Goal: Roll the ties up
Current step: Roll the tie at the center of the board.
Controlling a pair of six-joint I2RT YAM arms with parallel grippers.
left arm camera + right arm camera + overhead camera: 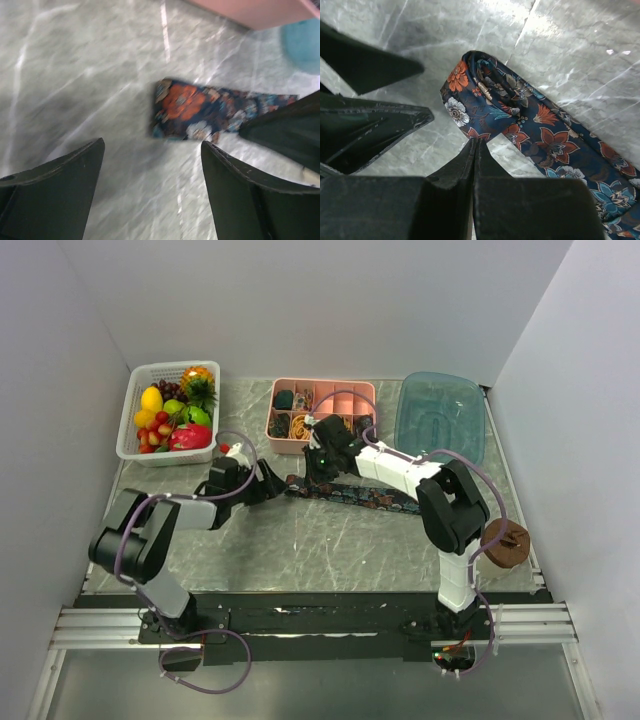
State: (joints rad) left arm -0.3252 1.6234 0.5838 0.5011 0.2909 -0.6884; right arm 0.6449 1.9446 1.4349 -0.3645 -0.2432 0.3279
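Right wrist: tie (520,120) end folded, table (580,40) showing three sides.

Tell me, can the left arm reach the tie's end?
Probably yes: the left gripper hangs open by the end of the tie, nothing between them. The shut right gripper sits at its edge, not blocking.

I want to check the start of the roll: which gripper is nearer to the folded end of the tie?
Right. The right gripper, shut, sits at the edge of the tie beside its folded end; the left gripper, open, stands apart, facing that end.
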